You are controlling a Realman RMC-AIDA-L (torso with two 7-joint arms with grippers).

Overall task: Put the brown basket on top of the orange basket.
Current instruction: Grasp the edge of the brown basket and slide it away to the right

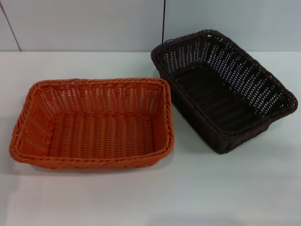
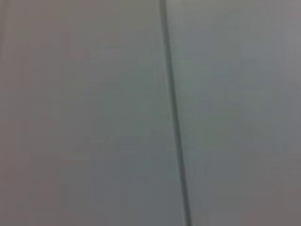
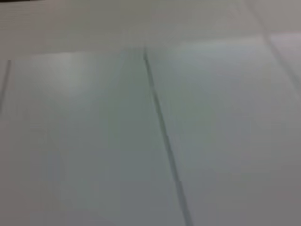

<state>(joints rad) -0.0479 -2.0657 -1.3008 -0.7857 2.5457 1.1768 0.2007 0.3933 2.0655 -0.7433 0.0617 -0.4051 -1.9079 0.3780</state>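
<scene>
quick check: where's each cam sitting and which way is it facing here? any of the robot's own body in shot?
Head view: on the robot's head, looking forward and down at the orange basket and the brown basket side by side on the white table; no arm or gripper shows.
Left wrist view: on the left arm, facing a plain pale panel with one dark seam; no fingers show.
Right wrist view: on the right arm, likewise a pale surface with seams; no fingers.
Shared: both wrist views show only seamed panels, no baskets.

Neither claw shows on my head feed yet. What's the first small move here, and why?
Probably bring the right arm in toward the brown basket: it sits on the robot's right of the table, angled, beside the orange basket, not on it. Both baskets are empty and no arm is near either.
</scene>
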